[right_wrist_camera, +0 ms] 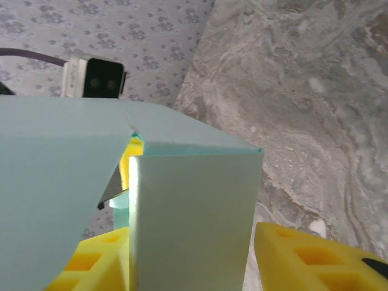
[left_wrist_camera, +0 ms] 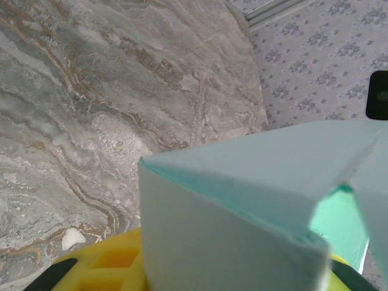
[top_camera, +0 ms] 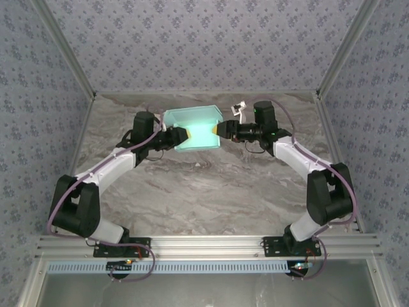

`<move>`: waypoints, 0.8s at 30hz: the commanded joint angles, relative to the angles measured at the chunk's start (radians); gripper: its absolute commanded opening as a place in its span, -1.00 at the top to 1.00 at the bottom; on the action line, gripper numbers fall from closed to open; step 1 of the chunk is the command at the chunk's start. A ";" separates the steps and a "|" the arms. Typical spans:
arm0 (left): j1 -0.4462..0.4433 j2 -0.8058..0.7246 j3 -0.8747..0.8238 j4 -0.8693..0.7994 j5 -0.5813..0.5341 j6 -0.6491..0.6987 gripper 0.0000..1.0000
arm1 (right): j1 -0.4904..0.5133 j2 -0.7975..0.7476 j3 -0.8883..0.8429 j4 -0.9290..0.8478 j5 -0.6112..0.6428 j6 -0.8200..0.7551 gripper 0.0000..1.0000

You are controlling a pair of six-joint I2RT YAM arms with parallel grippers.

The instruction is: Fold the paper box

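Note:
The paper box (top_camera: 192,125) is a pale aqua card box, partly folded, held up above the back middle of the table between both arms. My left gripper (top_camera: 184,136) grips its left end. In the left wrist view the paper box (left_wrist_camera: 242,200) sits between the yellow fingers (left_wrist_camera: 103,267), pressed against them, so my left gripper (left_wrist_camera: 230,276) is shut on it. My right gripper (top_camera: 215,130) is at the box's right end. In the right wrist view an upright panel of the paper box (right_wrist_camera: 194,212) stands between the fingers; the left finger (right_wrist_camera: 91,260) touches it, and the right finger (right_wrist_camera: 315,257) stands apart, so my right gripper (right_wrist_camera: 194,267) is open. A loose flap (right_wrist_camera: 54,182) hangs at the left.
The marble table (top_camera: 204,192) is bounded by patterned walls (top_camera: 204,38) at the back and both sides, with metal corner posts (top_camera: 339,57). The arm bases stand on the rail (top_camera: 204,243) at the near edge. The other arm's wrist camera (right_wrist_camera: 94,77) faces across the box.

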 commanded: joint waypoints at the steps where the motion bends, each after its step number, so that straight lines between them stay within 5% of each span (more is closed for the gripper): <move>1: -0.010 0.005 0.035 0.026 0.021 0.027 0.43 | -0.019 0.022 -0.014 -0.080 0.042 -0.031 -0.37; 9: -0.006 0.151 0.049 -0.057 -0.086 0.121 0.40 | -0.055 -0.050 -0.098 -0.069 0.018 -0.098 -0.67; 17: -0.008 0.315 0.053 -0.001 -0.093 0.100 0.37 | -0.046 -0.159 -0.213 -0.075 0.217 -0.247 -0.67; 22: -0.007 0.388 0.084 -0.005 -0.062 0.112 0.22 | -0.035 -0.173 -0.228 -0.061 0.302 -0.285 -0.67; 24: -0.007 0.392 0.098 -0.025 -0.063 0.125 -0.01 | -0.030 -0.176 -0.233 -0.061 0.330 -0.308 -0.66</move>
